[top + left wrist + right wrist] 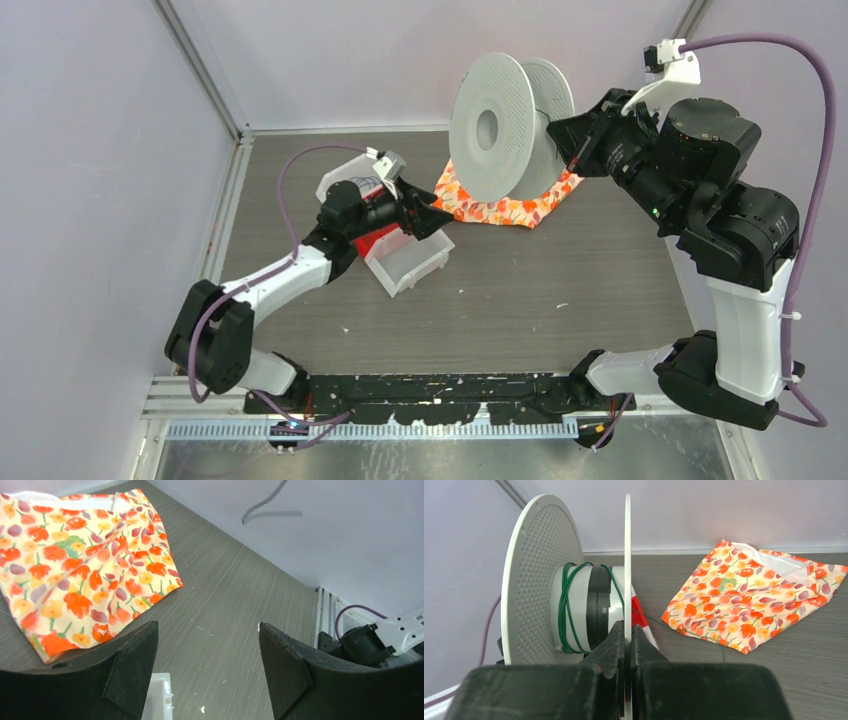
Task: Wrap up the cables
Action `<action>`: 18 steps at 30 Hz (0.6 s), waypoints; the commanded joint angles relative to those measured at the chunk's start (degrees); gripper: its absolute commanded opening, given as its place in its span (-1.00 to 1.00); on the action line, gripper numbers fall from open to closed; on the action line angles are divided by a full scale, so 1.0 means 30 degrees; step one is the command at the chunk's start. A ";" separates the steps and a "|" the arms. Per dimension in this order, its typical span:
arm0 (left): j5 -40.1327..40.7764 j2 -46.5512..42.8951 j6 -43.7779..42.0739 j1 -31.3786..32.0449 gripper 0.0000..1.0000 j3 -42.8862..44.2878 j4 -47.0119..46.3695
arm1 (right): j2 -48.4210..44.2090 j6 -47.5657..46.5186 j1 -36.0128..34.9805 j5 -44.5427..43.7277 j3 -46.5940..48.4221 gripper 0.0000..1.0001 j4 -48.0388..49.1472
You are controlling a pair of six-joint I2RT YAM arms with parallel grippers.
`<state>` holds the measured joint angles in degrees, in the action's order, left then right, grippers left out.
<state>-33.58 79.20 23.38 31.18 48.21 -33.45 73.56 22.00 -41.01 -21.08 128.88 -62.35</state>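
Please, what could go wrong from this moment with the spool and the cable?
1. The right claw pinches only the thin flange of the spool, so the spool may tilt or slip.
2. The left claw is open and empty; nothing tensions the cable, so its few turns on the hub may loosen.

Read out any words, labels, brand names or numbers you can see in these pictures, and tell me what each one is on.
None can be read.
Black band on the hub of the spool: a tiny pale mark, too blurred to read.
Flowered cloth: pattern only, no words.
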 commanded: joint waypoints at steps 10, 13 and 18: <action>0.1654 0.2148 0.3075 0.1179 0.50 0.0213 -0.5246 | 0.0148 0.0734 0.0048 0.0284 0.0291 -0.99 0.2934; 0.1429 0.2702 0.3567 0.1396 0.48 0.0400 -0.5833 | 0.0136 0.0831 0.0025 0.0369 0.0289 -0.99 0.3026; 0.1555 0.3881 0.4419 0.1672 -0.18 0.1273 -0.6438 | 0.0063 0.0974 0.0047 0.0508 0.0195 -0.99 0.3193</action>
<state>-29.15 88.55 34.54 35.62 48.58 -47.27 74.76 22.94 -41.01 -20.23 128.75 -60.88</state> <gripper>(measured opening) 0.555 0.050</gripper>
